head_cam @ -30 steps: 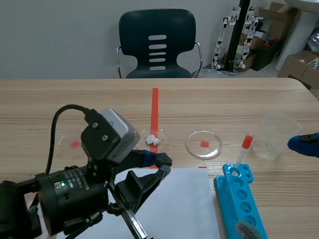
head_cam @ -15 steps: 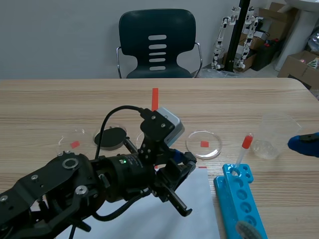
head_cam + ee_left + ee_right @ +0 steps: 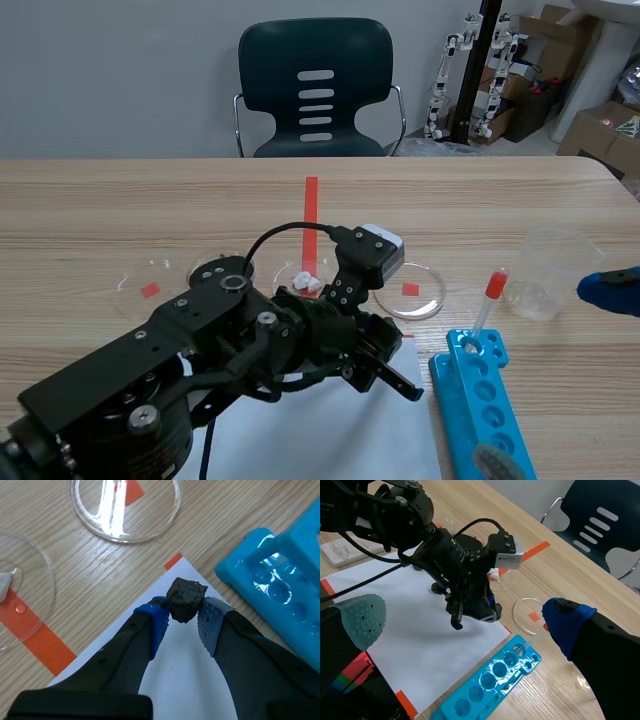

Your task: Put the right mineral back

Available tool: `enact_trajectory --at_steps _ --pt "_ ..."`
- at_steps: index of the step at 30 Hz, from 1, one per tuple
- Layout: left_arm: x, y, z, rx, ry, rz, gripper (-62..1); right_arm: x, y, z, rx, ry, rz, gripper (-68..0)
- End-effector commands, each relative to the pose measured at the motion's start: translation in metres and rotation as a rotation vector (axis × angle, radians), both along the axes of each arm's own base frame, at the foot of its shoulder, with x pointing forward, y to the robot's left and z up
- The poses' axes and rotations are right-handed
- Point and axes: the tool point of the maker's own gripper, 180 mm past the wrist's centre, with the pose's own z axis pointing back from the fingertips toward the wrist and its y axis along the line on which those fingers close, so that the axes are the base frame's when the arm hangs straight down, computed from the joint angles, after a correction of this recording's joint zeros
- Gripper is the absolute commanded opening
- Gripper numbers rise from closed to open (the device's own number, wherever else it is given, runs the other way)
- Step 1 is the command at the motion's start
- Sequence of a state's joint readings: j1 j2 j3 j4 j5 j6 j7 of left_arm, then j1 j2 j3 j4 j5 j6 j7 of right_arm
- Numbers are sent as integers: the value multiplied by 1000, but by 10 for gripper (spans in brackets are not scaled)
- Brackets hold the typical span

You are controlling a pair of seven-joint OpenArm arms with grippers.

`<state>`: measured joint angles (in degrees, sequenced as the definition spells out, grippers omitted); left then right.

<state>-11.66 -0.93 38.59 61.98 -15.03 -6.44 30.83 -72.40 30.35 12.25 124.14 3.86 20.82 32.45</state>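
**A:** Two dishes sit near the left pincer (image 3: 183, 616). Which one is the target?

**B:** I'd judge neither, but the white paper. The empty dish (image 3: 150, 534) is straight ahead of the fingertips. Only an orange tape mark shows through its glass. The other dish (image 3: 46, 575), off to the side of the blue-padded finger, has a white chip (image 3: 4, 582) in it.

**A:** And the dark mineral (image 3: 186, 598)?

**B:** It is pinched between the two pads, right at their tips, over the corner of the white paper (image 3: 185, 680). Gripped that far out, it should set down cleanly on the white paper.

**A:** The blue rack (image 3: 270, 575)?

**B:** It is close beside the grey-padded finger. The wells nearest the pincer look empty. A swing that way could clip it.

**A:** And the right pincer (image 3: 465, 621)?

**B:** Spread wide with nothing between its pads, and well apart from the left one. It is probably parked there to keep clear.
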Motion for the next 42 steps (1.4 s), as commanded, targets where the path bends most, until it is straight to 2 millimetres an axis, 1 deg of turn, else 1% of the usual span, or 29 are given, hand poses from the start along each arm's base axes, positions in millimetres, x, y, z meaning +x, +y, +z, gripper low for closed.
enact_trajectory --at_steps 1,4,7,9,11,14,18,26,28,32,36,42 --pt "12 -3 12 -13 -13 40 -524 1 2 5 16 -16 11 4" --pt "21 9 7 36 35 127 -524 1 2 5 16 -16 11 4" --pt "27 27 1 97 106 230 -524 1 2 5 16 -16 11 4" --pt "31 40 -2 131 156 306 -524 1 2 5 16 -16 11 4" --pt "30 48 -6 158 201 344 -524 1 2 5 16 -16 11 4" --pt "24 49 -9 182 242 338 -524 1 2 5 16 -16 11 4" --pt "13 45 -12 204 297 321 -524 1 2 5 16 -16 11 4" --pt "6 31 -11 197 336 302 -524 1 2 5 16 -16 11 4" --pt "4 29 -14 205 344 299 -524 1 2 5 16 -16 11 4" --pt "-5 27 -25 229 385 293 -524 1 2 5 16 -16 11 4" --pt "-7 32 -34 266 413 292 -524 1 2 5 16 -16 11 4" --pt "-3 35 -34 280 415 297 -524 1 2 5 16 -16 11 4"
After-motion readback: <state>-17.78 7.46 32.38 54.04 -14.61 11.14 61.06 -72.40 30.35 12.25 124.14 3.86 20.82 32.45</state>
